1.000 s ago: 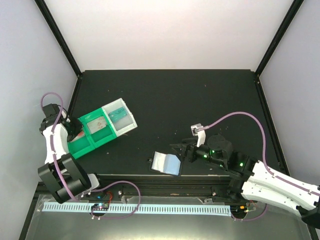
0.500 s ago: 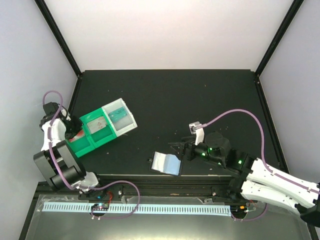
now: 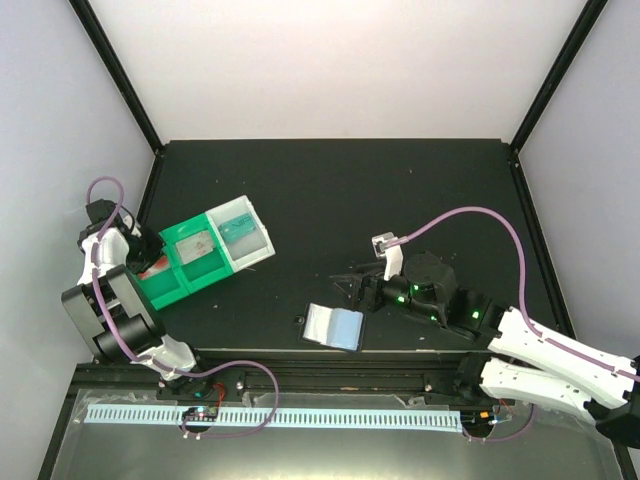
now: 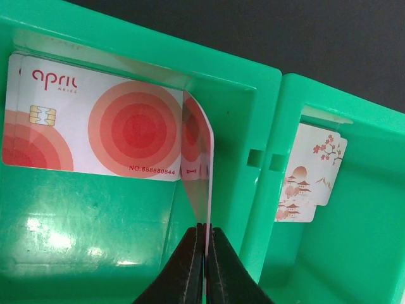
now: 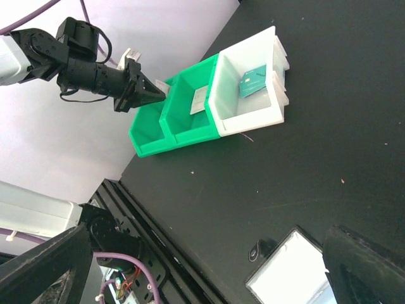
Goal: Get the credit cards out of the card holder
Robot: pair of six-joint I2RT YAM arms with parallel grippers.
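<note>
While left jaws pinch red card upright inside green tray, release gently, letting it drop flat; right jaws gape wide, empty, near card holder at surface front edge.

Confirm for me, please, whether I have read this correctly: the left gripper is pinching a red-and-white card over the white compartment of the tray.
Not quite. The left gripper is pinching the red-and-white card, but over a green compartment of the tray, where a matching card lies flat, not over the white compartment. The left wrist view shows it.
</note>
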